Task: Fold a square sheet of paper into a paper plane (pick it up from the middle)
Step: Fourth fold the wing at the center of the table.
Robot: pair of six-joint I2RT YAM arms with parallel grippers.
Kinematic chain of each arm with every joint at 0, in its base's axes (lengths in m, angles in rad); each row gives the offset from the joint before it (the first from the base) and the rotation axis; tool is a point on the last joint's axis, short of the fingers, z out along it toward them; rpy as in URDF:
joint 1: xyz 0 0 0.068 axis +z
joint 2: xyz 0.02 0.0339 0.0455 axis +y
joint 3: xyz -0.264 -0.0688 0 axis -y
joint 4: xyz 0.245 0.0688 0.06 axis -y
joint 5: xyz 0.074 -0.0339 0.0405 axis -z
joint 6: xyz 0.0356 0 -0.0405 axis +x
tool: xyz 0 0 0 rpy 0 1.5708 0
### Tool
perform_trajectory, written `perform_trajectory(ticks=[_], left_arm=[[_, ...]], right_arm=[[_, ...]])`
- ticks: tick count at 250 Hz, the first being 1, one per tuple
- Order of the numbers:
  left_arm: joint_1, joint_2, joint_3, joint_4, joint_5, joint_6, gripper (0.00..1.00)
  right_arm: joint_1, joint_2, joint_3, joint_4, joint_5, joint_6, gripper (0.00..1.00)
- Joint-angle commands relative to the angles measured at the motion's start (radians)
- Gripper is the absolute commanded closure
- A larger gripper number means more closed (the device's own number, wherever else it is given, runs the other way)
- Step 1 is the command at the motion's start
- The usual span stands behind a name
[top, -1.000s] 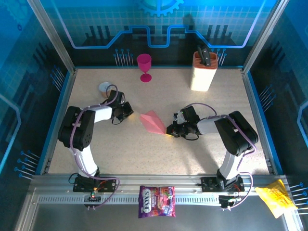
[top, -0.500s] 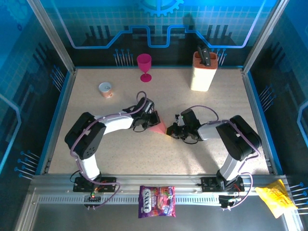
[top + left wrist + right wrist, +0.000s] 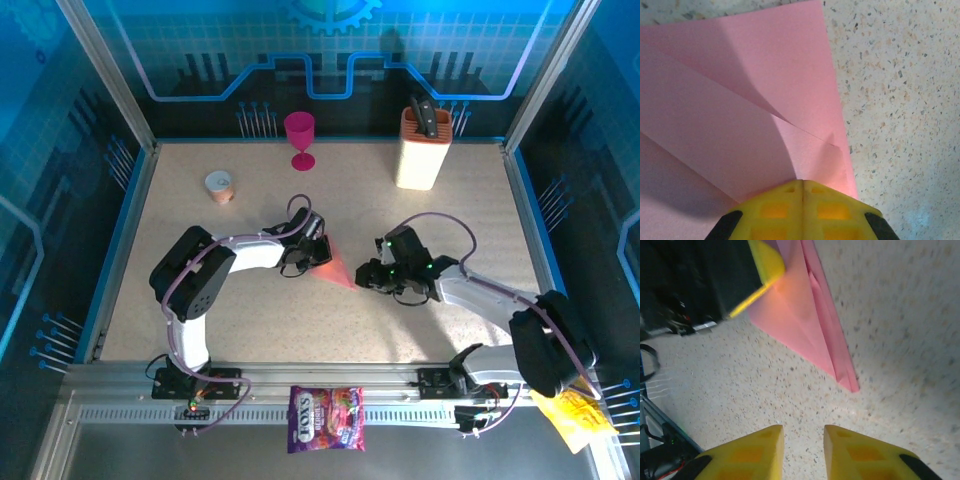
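left claw (image 3: 318, 252) closed, tips resting on plane (image 3: 337, 269), right claw (image 3: 804, 440) slightly open, empty, near plane's nose

Ahead of the left gripper (image 3: 802, 184), the paper plane (image 3: 755, 95) runs off the top and left edges; its near part lies hidden under that gripper

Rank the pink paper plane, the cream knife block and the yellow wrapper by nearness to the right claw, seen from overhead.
1. paper plane, just left of the right gripper.
2. knife block, far back on the right side.
3. yellow wrapper, out at the near right corner.
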Motion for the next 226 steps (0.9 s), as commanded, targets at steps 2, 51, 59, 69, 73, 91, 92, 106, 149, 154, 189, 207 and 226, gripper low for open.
perform_trajectory(ticks=[2, 51, 59, 69, 73, 91, 92, 106, 149, 154, 189, 207, 226], left_arm=[[0.004, 0.028, -0.010, -0.051, -0.004, 0.056, 1.00], [0.002, 0.037, -0.008, -0.060, 0.024, 0.092, 1.00], [-0.001, 0.036, -0.010, -0.060, 0.028, 0.097, 1.00], [0.002, 0.035, -0.012, -0.059, 0.031, 0.101, 1.00], [0.002, 0.034, -0.013, -0.059, 0.032, 0.101, 1.00], [0.003, 0.033, -0.017, -0.057, 0.035, 0.106, 1.00], [0.003, 0.033, -0.017, -0.056, 0.035, 0.105, 1.00], [0.003, 0.035, -0.017, -0.056, 0.041, 0.107, 1.00], [0.004, 0.038, -0.027, -0.043, 0.046, 0.112, 1.00], [0.002, 0.038, -0.028, -0.040, 0.047, 0.112, 1.00], [0.003, 0.044, -0.034, -0.035, 0.050, 0.114, 1.00], [0.003, 0.045, -0.036, -0.028, 0.052, 0.112, 1.00], [0.004, 0.045, -0.038, -0.026, 0.052, 0.112, 1.00]], right_arm=[[-0.057, 0.025, -0.001, -0.083, -0.020, -0.097, 0.71], [-0.072, 0.120, 0.003, 0.020, -0.070, -0.115, 0.69], [-0.072, 0.139, 0.002, 0.034, -0.074, -0.112, 0.69], [-0.070, 0.159, 0.004, 0.050, -0.081, -0.109, 0.69], [-0.071, 0.166, 0.003, 0.058, -0.084, -0.107, 0.69], [-0.065, 0.195, 0.006, 0.077, -0.084, -0.101, 0.70], [-0.065, 0.195, 0.006, 0.077, -0.084, -0.101, 0.70], [-0.058, 0.216, 0.011, 0.088, -0.084, -0.096, 0.70], [-0.030, 0.270, 0.035, 0.105, -0.073, -0.085, 0.70], [-0.027, 0.277, 0.039, 0.109, -0.072, -0.083, 0.70], [-0.002, 0.319, 0.072, 0.121, -0.072, -0.075, 0.72], [0.012, 0.329, 0.088, 0.120, -0.068, -0.070, 0.74], [0.024, 0.335, 0.100, 0.118, -0.065, -0.067, 0.77]])
